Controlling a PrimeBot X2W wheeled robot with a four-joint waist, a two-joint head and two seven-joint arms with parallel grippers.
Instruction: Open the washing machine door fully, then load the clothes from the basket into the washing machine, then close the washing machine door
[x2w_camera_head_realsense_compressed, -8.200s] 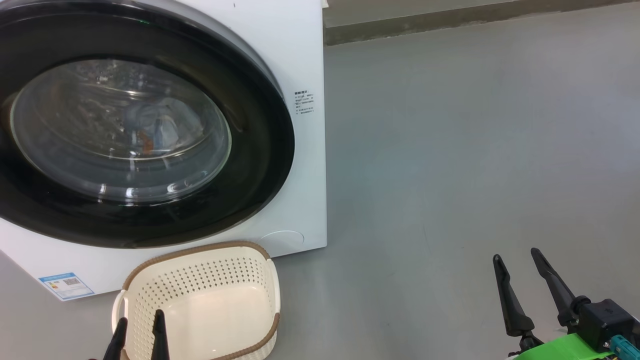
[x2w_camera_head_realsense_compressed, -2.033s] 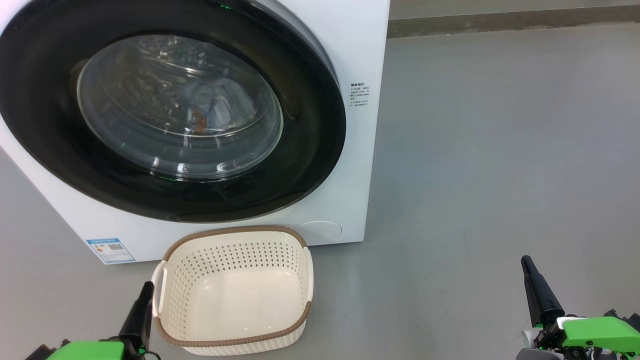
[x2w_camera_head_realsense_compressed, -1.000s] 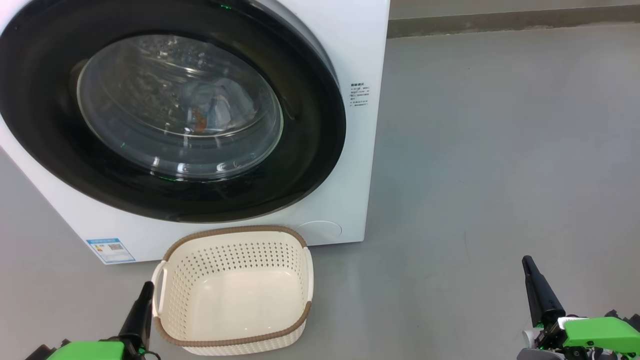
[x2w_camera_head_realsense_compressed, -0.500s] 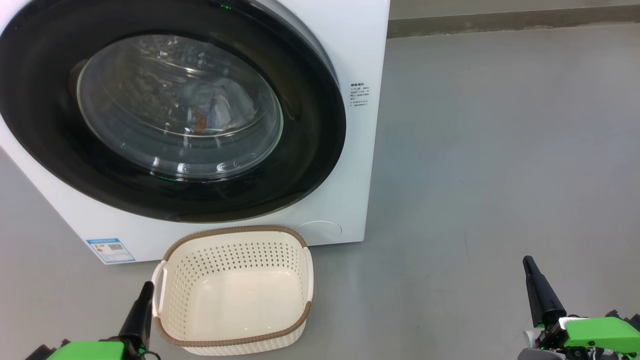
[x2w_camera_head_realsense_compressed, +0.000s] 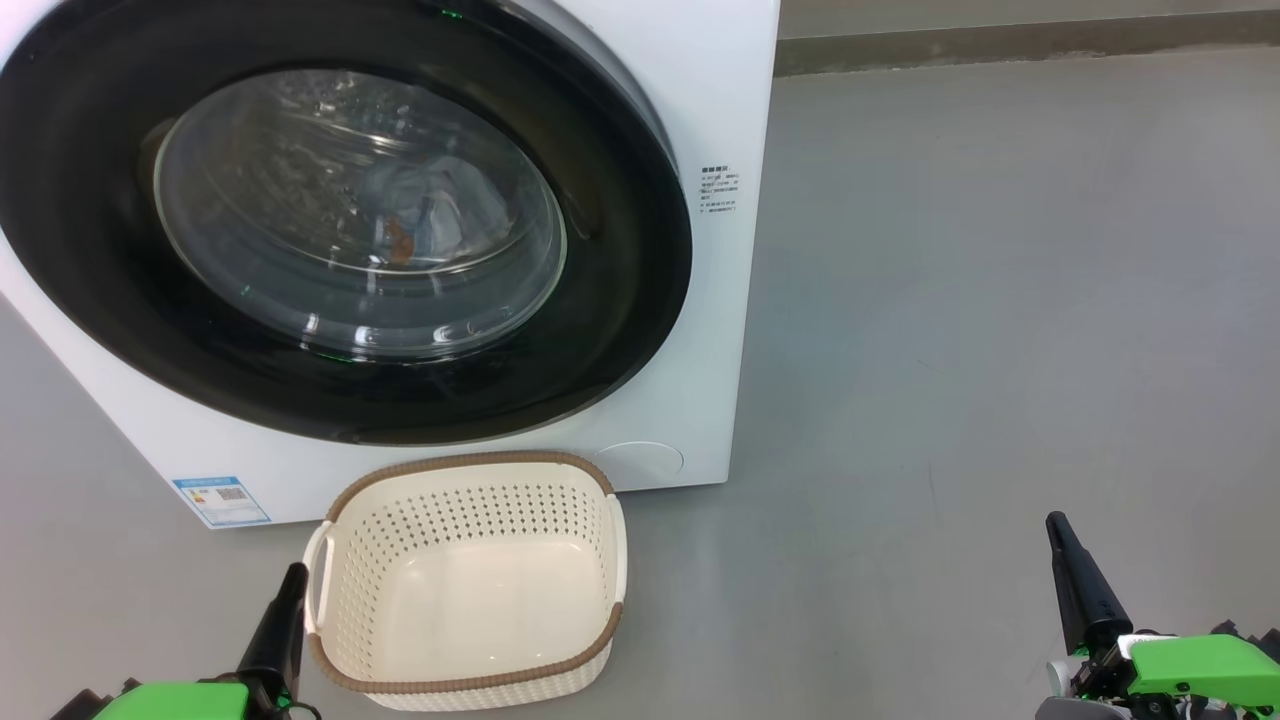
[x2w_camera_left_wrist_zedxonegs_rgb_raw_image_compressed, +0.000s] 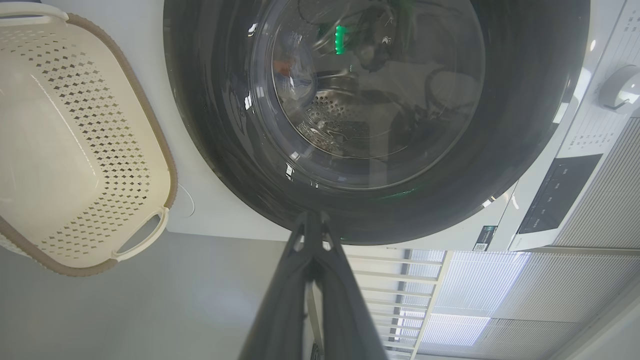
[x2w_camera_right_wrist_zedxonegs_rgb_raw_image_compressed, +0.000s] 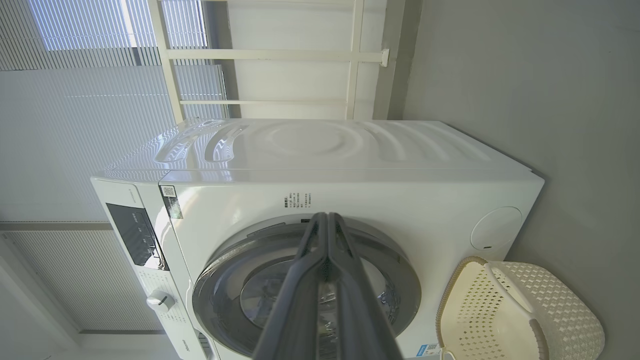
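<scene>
Washer (x2w_camera_head_realsense_compressed: 715, 330): white front-loader, filling the head view from 9 round to 12 o'clock, standing on grey floor (x2w_camera_head_realsense_compressed: 1000, 300).
Door (x2w_camera_head_realsense_compressed: 630, 300): glossy black ring around domed glass, lying flat and closed against the washer front.
Clothes (x2w_camera_head_realsense_compressed: 425, 210): light blue fabric with an orange-brown mark, inside the drum, seen through the glass at 3 o'clock of its centre.
Basket (x2w_camera_head_realsense_compressed: 460, 515): cream, perforated, brown rim; upright on the floor at 6 o'clock of the door, just before the washer front, its smooth bottom bare.
Label (x2w_camera_head_realsense_compressed: 220, 500): small and blue, on the washer's lower corner, at 10 o'clock of the basket.
Flap (x2w_camera_head_realsense_compressed: 640, 460): round, on the washer front at 2 o'clock of the basket.
Left gripper (x2w_camera_head_realsense_compressed: 296, 572): at 7 o'clock of the head view, fingers pressed together and holding nothing; tip just beside the basket's left handle (x2w_camera_head_realsense_compressed: 318, 570). In the left wrist view, floor lies between the fingers (x2w_camera_left_wrist_zedxonegs_rgb_raw_image_compressed: 287, 300) and the basket.
Right gripper (x2w_camera_head_realsense_compressed: 1053, 522): at 4 o'clock of the head view, fingers pressed together and holding nothing, over floor, well apart from washer and basket.
Dial (x2w_camera_left_wrist_zedxonegs_rgb_raw_image_compressed: 617, 92): at 3 o'clock of the left wrist view, with a dark panel (x2w_camera_left_wrist_zedxonegs_rgb_raw_image_compressed: 555, 200) at 4 o'clock.
Blinds (x2w_camera_right_wrist_zedxonegs_rgb_raw_image_compressed: 75, 100): at 10 o'clock of the right wrist view, behind the washer.
</scene>
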